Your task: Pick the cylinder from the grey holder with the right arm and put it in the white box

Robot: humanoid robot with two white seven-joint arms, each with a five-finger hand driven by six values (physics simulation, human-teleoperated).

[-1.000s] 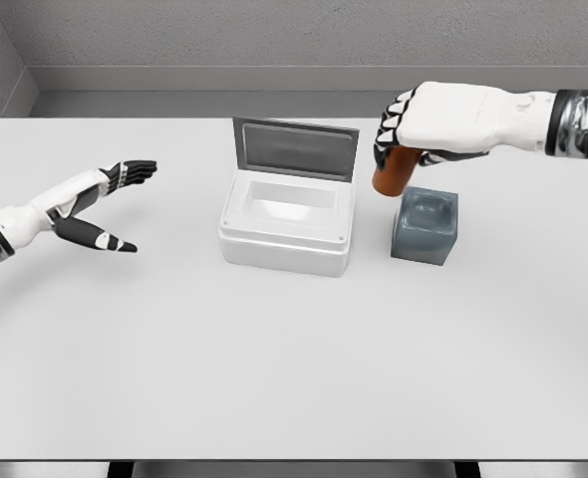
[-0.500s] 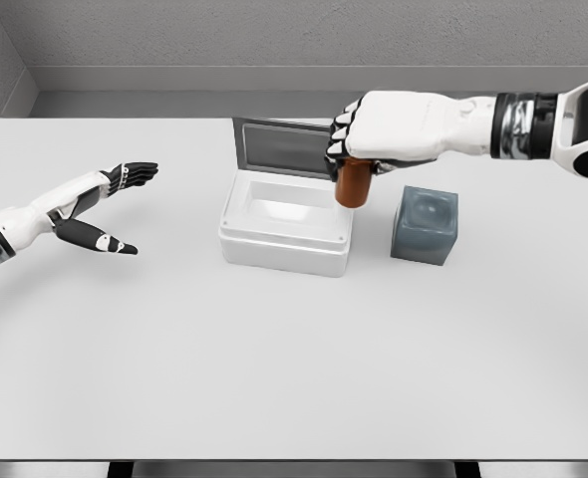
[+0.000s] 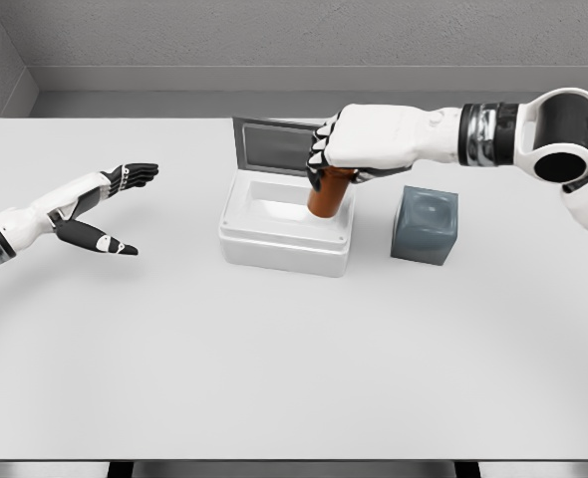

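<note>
The right robot hand (image 3: 326, 169) grips the orange cylinder (image 3: 327, 192), with the white box (image 3: 285, 244) open just beneath it.

the right arm reaches in from the right edge, elbow bent near the frame's side, forearm stretched almost level toward the middle. the right hand (image 3: 359, 144) is knuckles-up, its fingers (image 3: 321, 159) curled downward in a closed grasp. the left arm enters low at the left — the left hand (image 3: 100, 204) is flat, fingers extended and loose, thumb splayed out below.
</note>
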